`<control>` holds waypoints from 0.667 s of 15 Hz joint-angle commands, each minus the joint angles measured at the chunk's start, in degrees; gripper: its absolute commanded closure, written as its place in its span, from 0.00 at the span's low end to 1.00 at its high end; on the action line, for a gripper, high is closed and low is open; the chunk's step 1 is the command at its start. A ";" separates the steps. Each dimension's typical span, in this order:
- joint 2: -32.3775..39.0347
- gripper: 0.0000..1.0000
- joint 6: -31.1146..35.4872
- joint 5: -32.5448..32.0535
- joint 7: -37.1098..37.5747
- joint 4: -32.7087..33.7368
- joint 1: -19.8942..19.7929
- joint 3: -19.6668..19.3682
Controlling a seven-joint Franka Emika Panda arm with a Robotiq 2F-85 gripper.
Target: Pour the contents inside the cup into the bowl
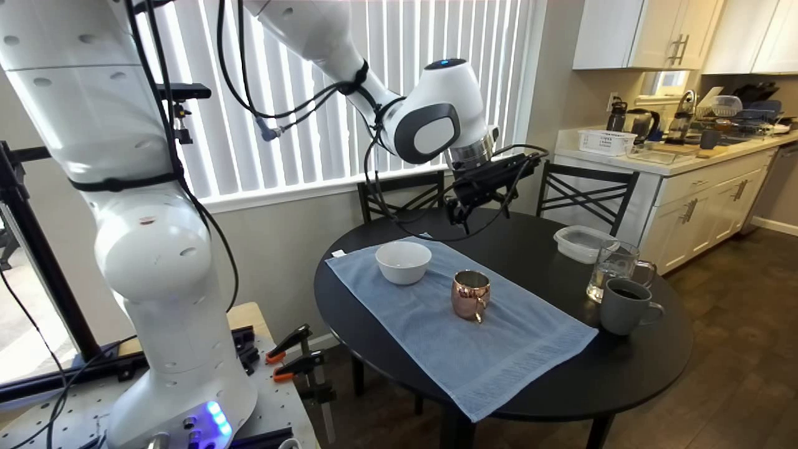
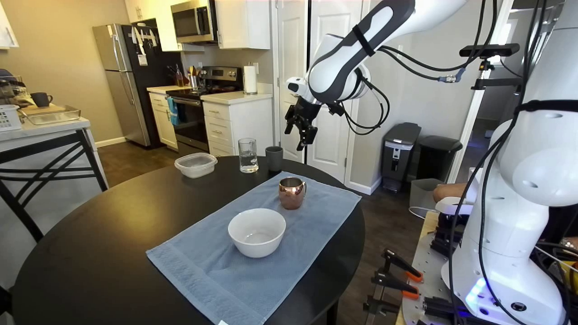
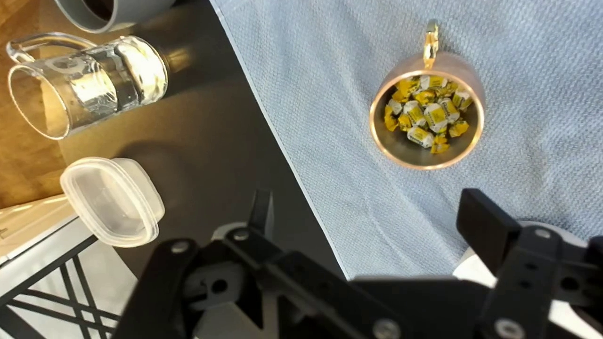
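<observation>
Copper cup [image 1: 469, 299] upright on the blue towel [image 1: 499, 355], on the dark round table [image 1: 530, 249]; wrist view shows yellow-and-white wrapped candies [image 3: 429, 117] inside it. Left to right in an exterior view: arm base [image 1: 159, 399], blue lights [image 1: 218, 418] on. Black clamps [image 1: 307, 363] with orange tips beside it. White bowl [image 1: 403, 265], upright on same towel, near the cup but apart; in the wrist view it's partly hidden behind a finger [image 3: 490, 228]. Cup next, handle toward this camera. Gripper [image 3: 370, 207] in midair above tabletop level, seen beyond the cup; fingers spread wide, released, cup well clear of them. Translucent plastic tub [image 1: 583, 244] on the table. Glass mug [image 1: 606, 271], partly filled with clear liquid. Grey mug [image 1: 623, 308] just beside the towel's corner, dark inside, handle to the right, partly in front of the glass mug. White kitchen cabinets [image 1: 707, 202] far right.
</observation>
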 commanded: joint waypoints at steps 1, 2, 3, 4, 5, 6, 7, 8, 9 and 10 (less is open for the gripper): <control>0.45 0.00 -5.36 10.16 -14.42 0.71 4.58 -2.92; 1.12 0.00 -8.68 13.08 -18.48 1.64 4.74 -3.92; 1.52 0.00 -12.26 15.35 -22.33 2.40 4.80 -4.93; 2.59 0.00 -16.38 16.91 -26.15 3.55 4.02 -5.88; 3.93 0.00 -20.71 17.48 -29.33 4.91 -0.64 -3.15; 4.99 0.00 -23.31 14.17 -27.82 5.99 -2.41 -3.13; 5.70 0.00 -26.11 12.22 -27.44 7.08 -4.22 -2.96; 6.24 0.00 -27.52 10.25 -26.31 7.84 -5.85 -2.74; 7.14 0.00 -27.71 9.46 -26.62 8.60 -7.26 -2.65; 8.20 0.00 -27.87 9.05 -26.95 9.52 -8.51 -2.51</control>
